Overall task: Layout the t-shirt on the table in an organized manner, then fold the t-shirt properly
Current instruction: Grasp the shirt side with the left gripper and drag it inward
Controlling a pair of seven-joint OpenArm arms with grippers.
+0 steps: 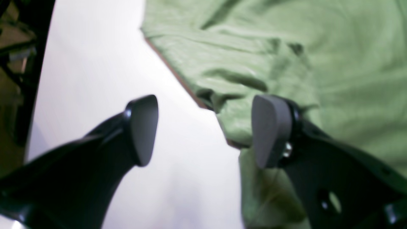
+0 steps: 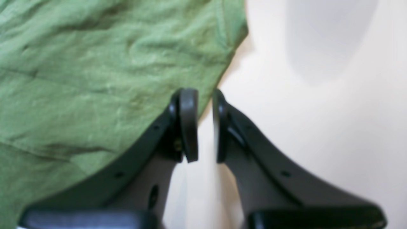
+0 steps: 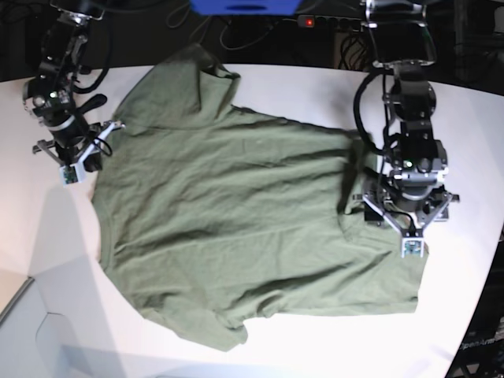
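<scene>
From my base view, the t-shirt (image 3: 236,213) spreads across the tabletop (image 3: 315,47), margins bare at both sides. My left hand (image 1: 205,132), wide open, overlaps its wrinkled side; my right hand (image 2: 205,127), slightly parted, stands by the opposite edge.

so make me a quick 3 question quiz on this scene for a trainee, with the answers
1. Which pincer has its jaws wider apart, left or right?
2. True or false: the shirt is folded into a neat square.
3. Fill in: the shirt is ____ in colour and the table under it is ____.

Key
1. The left one
2. False, it lies spread out with wrinkles and an uneven outline
3. Green; white
</scene>
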